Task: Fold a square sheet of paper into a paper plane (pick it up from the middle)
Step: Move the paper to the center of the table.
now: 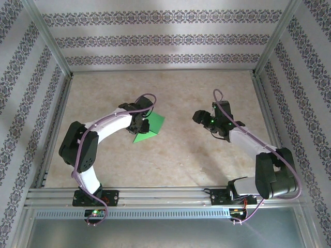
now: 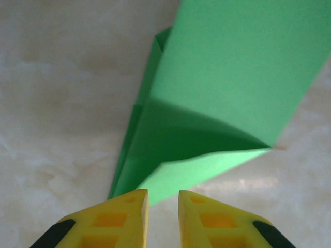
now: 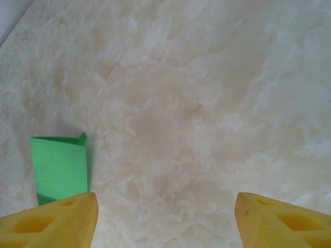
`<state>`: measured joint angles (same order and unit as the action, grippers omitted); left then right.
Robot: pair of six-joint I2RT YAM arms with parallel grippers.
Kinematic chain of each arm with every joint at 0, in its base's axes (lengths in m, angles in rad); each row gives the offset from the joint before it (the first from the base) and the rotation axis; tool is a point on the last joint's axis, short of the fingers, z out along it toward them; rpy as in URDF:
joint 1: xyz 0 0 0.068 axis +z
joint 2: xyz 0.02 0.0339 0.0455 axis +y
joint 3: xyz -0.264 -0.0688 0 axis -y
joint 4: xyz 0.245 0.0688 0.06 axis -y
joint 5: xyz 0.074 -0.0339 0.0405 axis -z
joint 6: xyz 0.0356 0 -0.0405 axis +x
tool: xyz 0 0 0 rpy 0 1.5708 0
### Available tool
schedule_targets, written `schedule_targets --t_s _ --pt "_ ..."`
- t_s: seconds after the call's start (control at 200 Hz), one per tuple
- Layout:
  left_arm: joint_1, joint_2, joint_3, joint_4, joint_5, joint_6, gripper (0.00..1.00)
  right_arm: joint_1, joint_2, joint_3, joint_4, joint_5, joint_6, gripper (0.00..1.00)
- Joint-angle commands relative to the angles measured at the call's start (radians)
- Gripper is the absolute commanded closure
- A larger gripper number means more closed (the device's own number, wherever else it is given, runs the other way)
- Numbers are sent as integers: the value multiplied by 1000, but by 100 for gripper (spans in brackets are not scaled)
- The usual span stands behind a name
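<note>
The bright green sheet of paper [image 1: 152, 127] lies left of the table's middle, folded into layers. In the left wrist view the paper [image 2: 232, 67] has a broad flap lifted off the table, shading a lower layer whose corner reaches my left fingertip [image 2: 135, 204]. My left gripper [image 1: 139, 124] stands at the paper's left edge. Its jaws [image 2: 163, 201] are only narrowly apart, with bare table in the gap. My right gripper [image 1: 198, 117] hovers to the right, well apart from the paper. It is wide open [image 3: 165, 200] over bare table, with the green paper [image 3: 59, 169] at the left of that wrist view.
The table top [image 1: 170, 155] is beige marbled. Metal rails run along its near edge [image 1: 165, 196] and both sides, and patterned walls [image 1: 165, 39] close in the back and sides. Bare table lies between the two grippers.
</note>
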<state>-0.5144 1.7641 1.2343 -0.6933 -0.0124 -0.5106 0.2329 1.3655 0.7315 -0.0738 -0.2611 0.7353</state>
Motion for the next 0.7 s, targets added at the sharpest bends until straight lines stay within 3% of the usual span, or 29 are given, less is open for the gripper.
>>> schedule_targets --t_s 0.0,0.435,0.695 --pt "26 34 -8 63 -40 -26 80 33 10 31 26 -18 2 25" --pt "56 132 -6 91 -71 -30 84 158 124 91 67 -76 72 23" --pt "65 143 -25 89 -54 -64 87 277 286 181 85 -150 284 33"
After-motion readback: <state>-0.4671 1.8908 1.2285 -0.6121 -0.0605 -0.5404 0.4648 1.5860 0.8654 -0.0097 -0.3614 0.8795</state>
